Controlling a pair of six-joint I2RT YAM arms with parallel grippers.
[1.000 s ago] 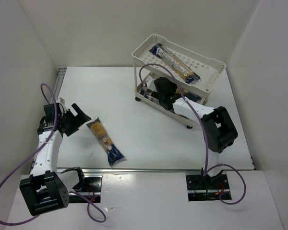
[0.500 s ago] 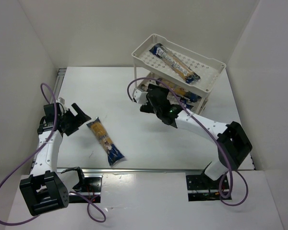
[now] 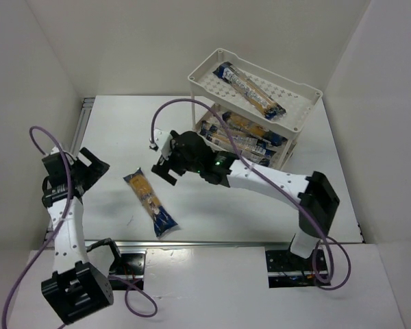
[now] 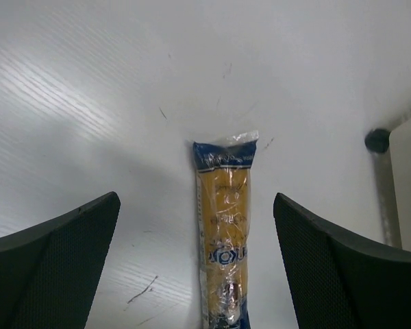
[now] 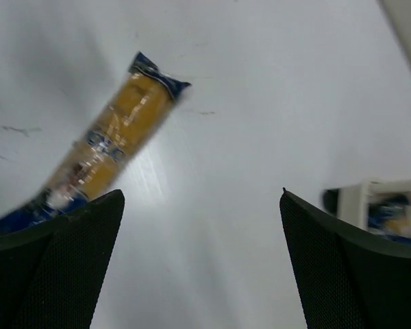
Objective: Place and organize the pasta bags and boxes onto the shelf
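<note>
One spaghetti packet (image 3: 150, 203) with a yellow middle and dark blue ends lies on the table at front left; it also shows in the left wrist view (image 4: 224, 240) and the right wrist view (image 5: 103, 151). The cream-white shelf (image 3: 298, 120) stands at the back right, with one packet (image 3: 249, 90) on its top tray and several packets (image 3: 240, 137) on the lower tray. My left gripper (image 3: 89, 168) is open and empty, left of the loose packet. My right gripper (image 3: 166, 164) is open and empty over the table, between the shelf and the loose packet.
White walls close in the table on the left, back and right. A dark shelf wheel (image 4: 377, 140) shows at the right of the left wrist view. Purple cables loop off both arms.
My right gripper has pulled out of the shelf's lower tier and swung left over the table toward the loose packet. My left arm has drawn back and to the left.
</note>
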